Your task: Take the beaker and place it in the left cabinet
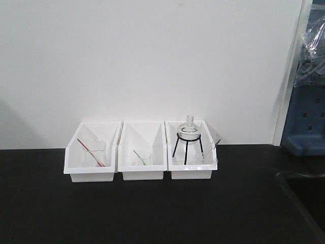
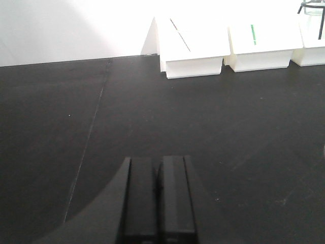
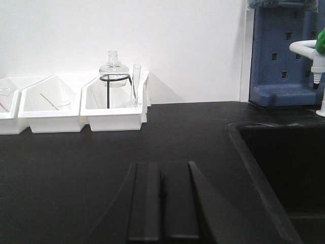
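Front view: three white bins [image 1: 142, 175] stand side by side on a black bench [image 1: 152, 213] against a white wall [image 1: 152, 51]. The left bin holds one clear beaker [image 1: 97, 147] with one red rod [image 1: 90, 152] leaning in it. The middle bin holds one smaller glass [image 1: 144, 158] with one green rod [image 1: 140, 157]. The right bin holds one flask [image 1: 189, 130] on one black tripod [image 1: 186, 147]. A blue rack [image 1: 307, 122] stands at far right, above a sink [image 1: 304, 198].

Left wrist view: the left end effector [image 2: 157, 203] hangs over the bench with its fingers pressed together, gripping nothing. The bins are washed out, so the beaker cannot be made out.

Right wrist view: the right end effector [image 3: 161, 203] is likewise pressed together. One tube [image 3: 136, 81] stands beside the flask.
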